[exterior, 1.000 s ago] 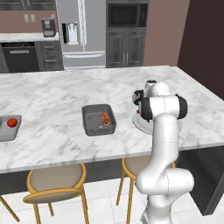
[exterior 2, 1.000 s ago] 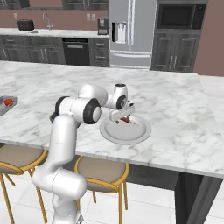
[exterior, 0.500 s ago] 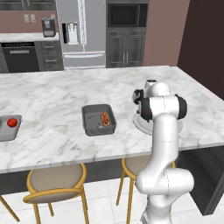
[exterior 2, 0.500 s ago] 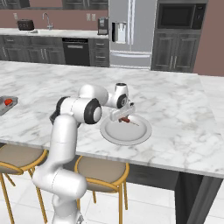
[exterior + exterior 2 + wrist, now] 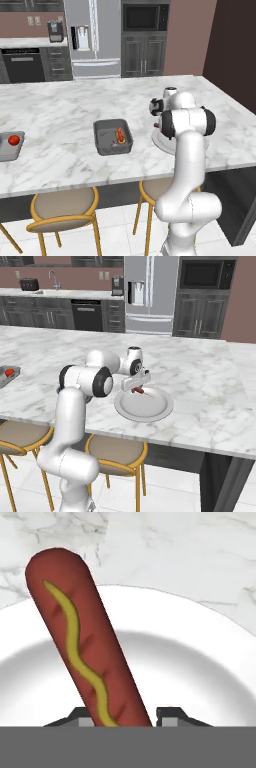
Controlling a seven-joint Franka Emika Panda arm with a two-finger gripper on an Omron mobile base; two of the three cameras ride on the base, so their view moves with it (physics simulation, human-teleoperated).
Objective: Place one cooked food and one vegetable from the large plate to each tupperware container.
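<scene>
- Hand (image 5: 137, 387) of the white arm: clenched on a reddish-brown hot dog sausage with a yellow mustard squiggle (image 5: 82, 647); in the hand view the sausage runs up from between the two dark finger tips. Position: over the far-left part of the large plate.
- Sausage, right base view (image 5: 139, 389): held at the hand; whether its end touches the plate cannot be told.
- Large round pale grey-white plate with a raised rim (image 5: 155, 408): on the white marble surface (image 5: 210, 391), near its front edge, right of both tubs.
- Shallow grey rectangular tub with rounded corners (image 5: 102, 145): on the surface, left of the plate and well apart from it; holds a small orange-red food piece (image 5: 120, 135) at its right side.
- Second grey tub (image 5: 6, 150): far left on the surface, cut by the picture edge; holds a round red item (image 5: 14, 139).
</scene>
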